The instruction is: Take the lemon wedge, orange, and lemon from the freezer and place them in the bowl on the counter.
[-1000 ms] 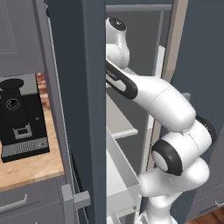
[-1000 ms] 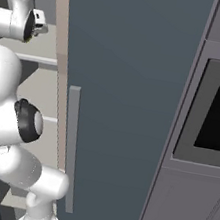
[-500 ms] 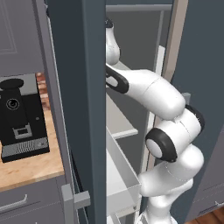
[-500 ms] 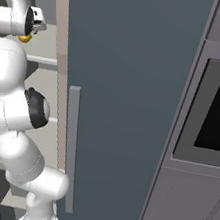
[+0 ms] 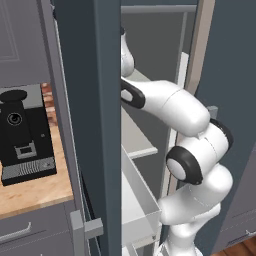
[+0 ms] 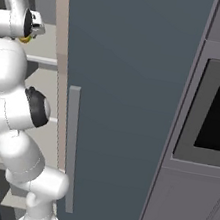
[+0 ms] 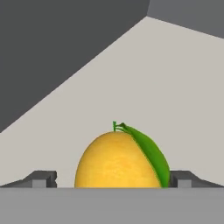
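Observation:
In the hand view an orange-yellow round fruit with a green leaf, the orange [image 7: 116, 159] by its colour, sits on the freezer's light grey shelf [image 7: 175, 87]. My gripper [image 7: 113, 179] is open, with one dark fingertip [image 7: 43, 178] on each side of the fruit and a gap left on both sides. From the right base view the hand [image 6: 31, 23] is up inside the freezer, and a sliver of the orange [image 6: 25, 40] shows just under it. The freezer's dark door [image 5: 90, 125] covers the hand in the left base view. The lemon, lemon wedge and bowl are out of view.
A closed door [image 6: 126, 84] with a bar handle [image 6: 70, 146] stands right of the arm. A white drawer [image 5: 137, 200] juts out low in the freezer. A black coffee machine [image 5: 22, 135] sits on the wood counter [image 5: 30, 192]. A wall oven [image 6: 217, 120] is at right.
The arm has reached deeper into the freezer, its elbow rising slightly. The hand has come in close to the fruit on the shelf. The jaws stayed open.

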